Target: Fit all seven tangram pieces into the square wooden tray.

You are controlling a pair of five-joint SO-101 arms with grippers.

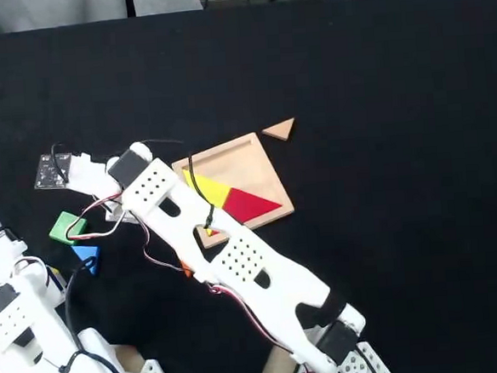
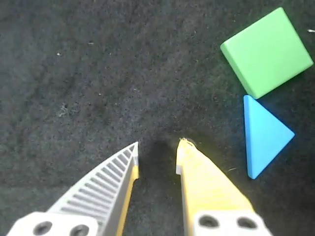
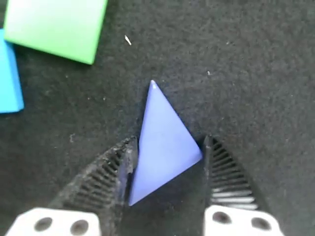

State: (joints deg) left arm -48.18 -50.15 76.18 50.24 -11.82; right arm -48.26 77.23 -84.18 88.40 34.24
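My right pincer sits low over the violet triangle. Its jaws are narrow on either side, one touching an edge and the other just off a corner, so I judge it set to pinch, with the lift not yet begun. The piece lies flat on the desk, at 9 o'clock from the wooden tray, near the green square. My left pincer hangs half open and empty, out of the way.

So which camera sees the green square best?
The left wrist view: the green square lies whole there, beside the blue triangle. The right wrist view cuts it at the picture's edge; the high view shows it small.
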